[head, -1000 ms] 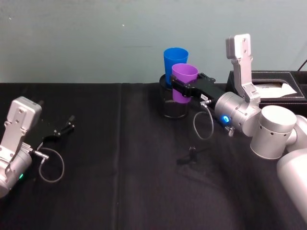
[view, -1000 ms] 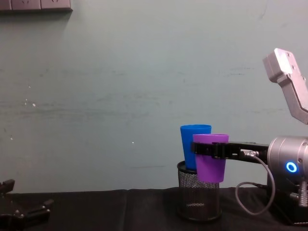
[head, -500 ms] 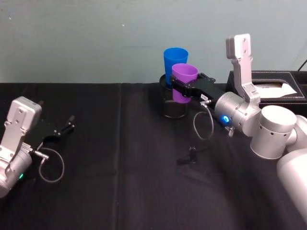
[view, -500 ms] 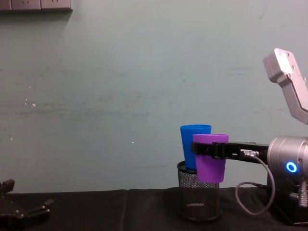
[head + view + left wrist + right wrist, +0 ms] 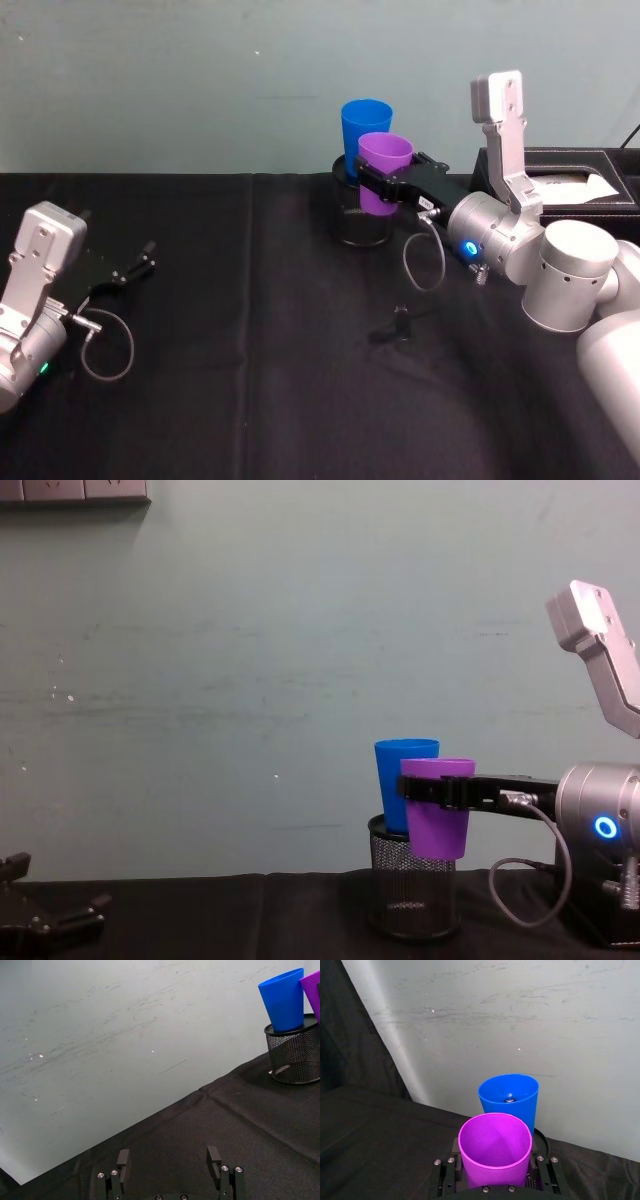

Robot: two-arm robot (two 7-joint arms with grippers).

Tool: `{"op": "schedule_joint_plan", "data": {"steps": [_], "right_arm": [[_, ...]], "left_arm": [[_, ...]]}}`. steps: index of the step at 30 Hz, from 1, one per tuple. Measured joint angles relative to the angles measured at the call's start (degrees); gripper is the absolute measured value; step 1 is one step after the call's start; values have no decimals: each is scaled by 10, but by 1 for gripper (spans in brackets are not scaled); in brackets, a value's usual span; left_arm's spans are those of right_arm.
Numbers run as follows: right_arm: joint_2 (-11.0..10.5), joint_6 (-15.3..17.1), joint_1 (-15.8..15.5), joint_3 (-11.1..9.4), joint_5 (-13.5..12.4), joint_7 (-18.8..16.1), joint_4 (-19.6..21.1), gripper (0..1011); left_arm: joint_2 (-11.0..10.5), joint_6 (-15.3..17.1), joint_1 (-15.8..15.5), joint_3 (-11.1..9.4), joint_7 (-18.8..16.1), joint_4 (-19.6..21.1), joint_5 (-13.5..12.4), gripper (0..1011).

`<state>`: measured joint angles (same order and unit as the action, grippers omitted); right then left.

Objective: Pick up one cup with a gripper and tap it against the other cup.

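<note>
Head looks down, chest level (both sharing the blue cup (image 5: 364, 130)).

Prob. robot lab: black-clothed bench (image 5: 250, 400), bare scuffed wall (image 5: 250, 630), mesh pen holder (image 5: 412, 890).

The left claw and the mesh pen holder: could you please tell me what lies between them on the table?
Nothing: in the head view, bare black tablecloth runs from the open left claw to the mesh pen holder.
</note>
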<state>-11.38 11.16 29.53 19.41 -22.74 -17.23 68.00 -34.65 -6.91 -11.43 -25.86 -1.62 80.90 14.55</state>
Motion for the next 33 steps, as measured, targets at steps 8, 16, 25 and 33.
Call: {"op": "schedule_joint_plan", "data": {"steps": [8, 16, 25, 33], "right_arm": [[0, 0, 0, 0, 0, 0, 0, 726], [0, 0, 0, 0, 0, 0, 0, 726], [0, 0, 0, 0, 0, 0, 0, 726], [0, 0, 0, 0, 0, 0, 0, 726]], "left_arm": [[0, 0, 0, 0, 0, 0, 0, 1000], [0, 0, 0, 0, 0, 0, 0, 1000], [0, 0, 0, 0, 0, 0, 0, 1000], [0, 0, 0, 0, 0, 0, 0, 1000]]}}
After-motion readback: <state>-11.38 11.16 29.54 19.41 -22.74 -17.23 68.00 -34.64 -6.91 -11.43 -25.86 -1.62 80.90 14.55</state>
